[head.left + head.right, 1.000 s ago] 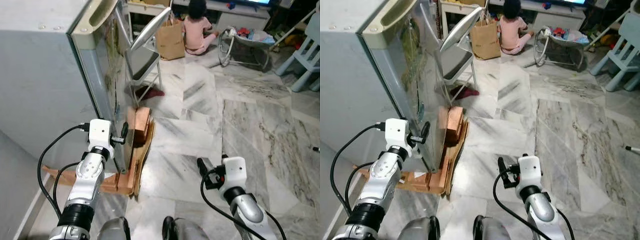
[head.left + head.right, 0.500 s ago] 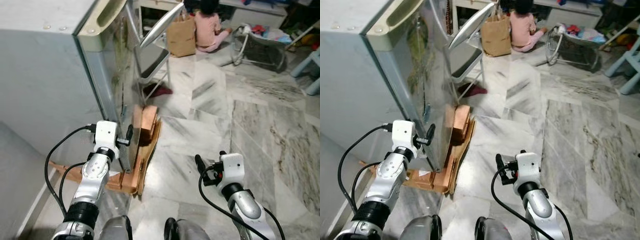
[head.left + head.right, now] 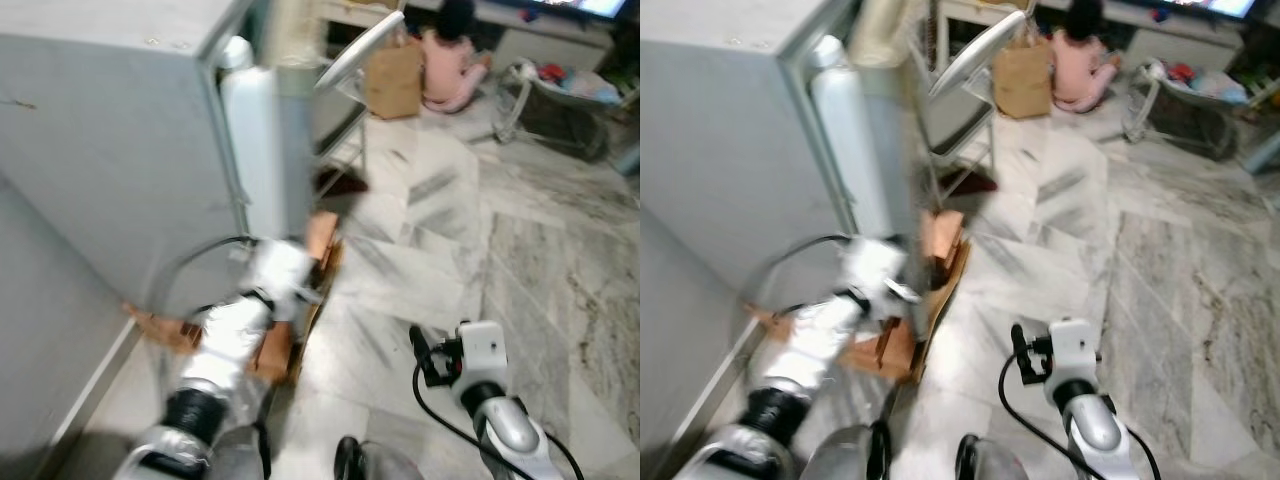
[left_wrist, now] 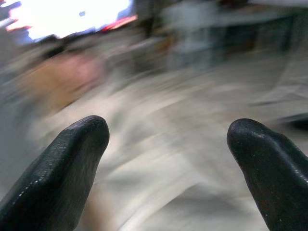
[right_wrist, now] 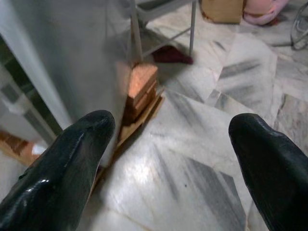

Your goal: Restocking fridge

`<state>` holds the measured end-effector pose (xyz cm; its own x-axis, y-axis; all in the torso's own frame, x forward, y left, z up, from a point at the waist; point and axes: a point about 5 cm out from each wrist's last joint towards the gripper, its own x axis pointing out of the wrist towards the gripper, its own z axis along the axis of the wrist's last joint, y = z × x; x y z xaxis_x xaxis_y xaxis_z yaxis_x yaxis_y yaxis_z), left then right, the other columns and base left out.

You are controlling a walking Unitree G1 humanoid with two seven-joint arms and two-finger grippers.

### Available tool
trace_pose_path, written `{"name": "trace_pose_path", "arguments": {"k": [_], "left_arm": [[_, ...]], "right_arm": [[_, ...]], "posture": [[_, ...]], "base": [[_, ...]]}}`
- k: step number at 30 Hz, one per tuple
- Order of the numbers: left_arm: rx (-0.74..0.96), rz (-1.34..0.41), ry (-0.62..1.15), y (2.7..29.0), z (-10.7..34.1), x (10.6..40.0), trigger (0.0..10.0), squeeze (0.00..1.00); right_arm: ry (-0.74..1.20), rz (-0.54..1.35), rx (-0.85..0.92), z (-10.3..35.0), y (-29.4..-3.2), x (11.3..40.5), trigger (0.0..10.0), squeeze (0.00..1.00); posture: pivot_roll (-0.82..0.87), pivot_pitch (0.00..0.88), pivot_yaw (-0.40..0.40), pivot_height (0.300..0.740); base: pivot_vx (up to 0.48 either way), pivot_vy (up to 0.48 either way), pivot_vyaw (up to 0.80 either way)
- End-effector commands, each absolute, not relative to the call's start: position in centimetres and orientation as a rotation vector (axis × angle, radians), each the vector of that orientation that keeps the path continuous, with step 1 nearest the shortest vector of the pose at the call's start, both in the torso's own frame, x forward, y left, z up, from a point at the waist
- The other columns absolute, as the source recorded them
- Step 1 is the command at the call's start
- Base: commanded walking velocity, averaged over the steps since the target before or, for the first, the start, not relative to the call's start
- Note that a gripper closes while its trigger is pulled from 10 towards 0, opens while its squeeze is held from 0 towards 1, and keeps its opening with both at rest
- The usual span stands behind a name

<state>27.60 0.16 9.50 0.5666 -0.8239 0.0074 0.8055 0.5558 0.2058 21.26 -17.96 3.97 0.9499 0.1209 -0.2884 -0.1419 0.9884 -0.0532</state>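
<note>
A: Fridge far left, door swung partway, edge facing camera. Presumably so shelves can be reached for restocking.
B: Left end effector?
A: Low by door's bottom edge, blurred. Spread and empty per wrist view, fingertips well apart. Looks placed to work the door.
B: Orange stuff at base?
A: Wood blocks on cardboard, touching fridge foot. Likely propping or levelling, can't confirm.
B: Right end effector?
A: Over floor, spread, carrying nothing, well apart from door. Idle.
B: Stock?
A: Can't spot any. Further right: chair, bag, person seated on floor, well clear.
</note>
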Motion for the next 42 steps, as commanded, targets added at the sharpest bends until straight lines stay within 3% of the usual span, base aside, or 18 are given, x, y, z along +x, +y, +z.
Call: {"name": "trace_pose_path", "arguments": {"k": [1,3,7,15,30,37,42], "left_arm": [[0.211,-0.982,-0.109,0.5,9.4,27.5,10.0,0.00],[0.210,-0.944,-0.104,1.1,9.4,27.9,10.0,0.00],[0.196,-0.774,-0.072,5.1,9.4,29.8,10.0,0.00],[0.180,-0.676,-0.035,8.7,8.7,29.3,10.0,0.00],[0.193,-0.614,0.015,10.1,8.1,26.5,10.0,0.00],[0.187,-0.517,0.055,10.6,7.9,28.1,10.0,0.00],[0.173,-0.537,0.050,9.6,8.4,29.4,10.0,0.00]], "right_arm": [[0.309,0.118,-0.080,3.6,-18.6,20.7,10.0,0.00],[0.310,0.120,-0.078,3.6,-18.5,20.7,10.0,0.00],[0.312,0.128,-0.072,3.4,-18.3,20.9,10.0,0.00],[0.303,0.140,-0.081,3.5,-18.0,21.4,10.0,0.00],[0.250,0.148,-0.093,4.3,-17.1,23.1,10.0,0.00],[0.221,0.170,-0.097,4.8,-16.2,24.0,10.0,0.00],[0.217,0.162,-0.097,4.7,-16.2,24.2,10.0,0.00]], "posture": [[0.00,0.117,-0.049,0.740],[0.00,0.116,-0.047,0.740],[0.02,0.113,-0.044,0.740],[0.03,0.113,-0.038,0.740],[0.08,0.146,-0.037,0.740],[0.06,0.142,-0.048,0.740],[0.05,0.129,-0.045,0.740]], "base": [[0.000,0.000,0.00],[0.000,0.000,0.00],[0.000,0.000,0.00],[0.000,-0.033,-0.10],[0.216,-0.369,-0.18],[0.429,-0.122,0.00],[0.480,0.000,0.00]]}}
